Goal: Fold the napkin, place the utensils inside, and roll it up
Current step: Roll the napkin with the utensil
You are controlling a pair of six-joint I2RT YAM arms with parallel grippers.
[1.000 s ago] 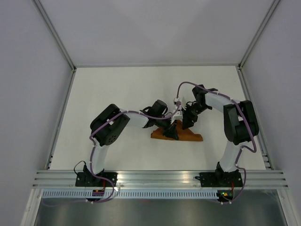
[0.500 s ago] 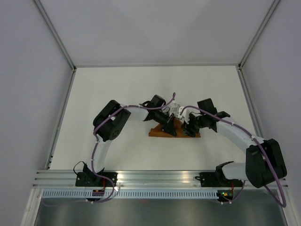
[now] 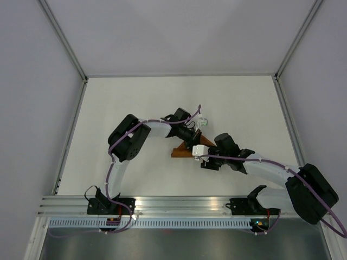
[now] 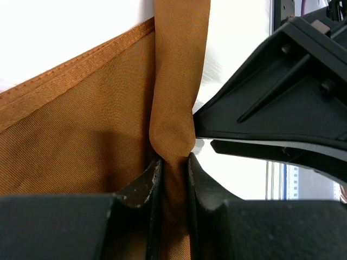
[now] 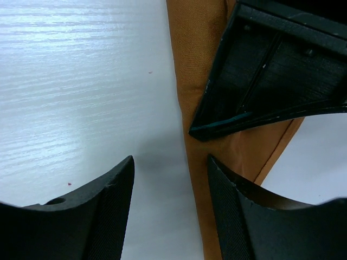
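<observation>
The napkin (image 3: 180,152) lies bunched into a narrow rust-orange wedge near the middle of the bench (image 3: 124,103), between the two arms. It looks like a light, limp cloth with a slight sheen. It will likely sag and crease wherever it is lifted and may slide out of a shallow pinch, so I judge the hemmed edge or a corner, taken deep, to be the surest hold. The left tool (image 4: 172,165) is closed on a narrow ridge of the fabric, the fold squeezed thin between its fingers. The right tool (image 5: 171,173) is spread wide and holds nothing. A strip of the napkin's edge runs between its fingers, and whether they touch the cloth cannot be told.
</observation>
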